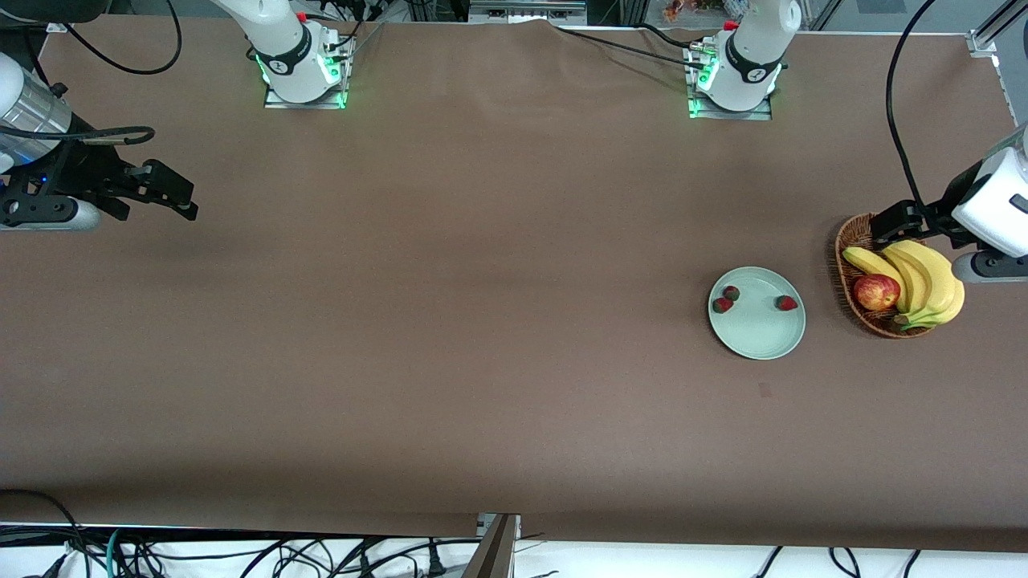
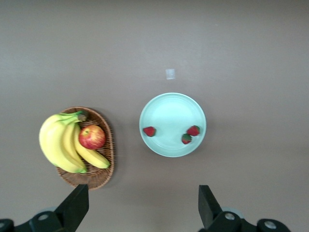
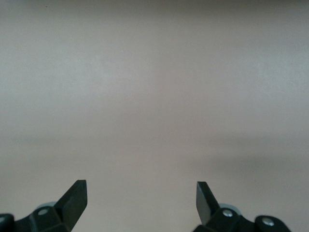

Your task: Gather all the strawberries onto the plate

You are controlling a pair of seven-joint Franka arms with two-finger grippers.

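Strawberries [image 1: 730, 293], three in all, lie on the one green plate [image 1: 759, 337], which sits on the tabletop [image 1: 450, 321] beside a basket [image 1: 845, 241] whose wall is partly hidden by bananas [image 1: 923, 281] and one apple [image 1: 876, 291]. The left hand [image 2: 142, 205] hangs over the basket's edge, fingers spread wide and empty, cut off at the frame's edge. The right hand [image 1: 173, 193] waits over bare tabletop at its own end, equally wide and empty.

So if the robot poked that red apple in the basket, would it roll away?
Probably not far. The apple looks round and smooth, so it could roll, but it sits tucked against the bananas inside the wicker basket, whose rim would likely stop it. It looks firm, not squishy.
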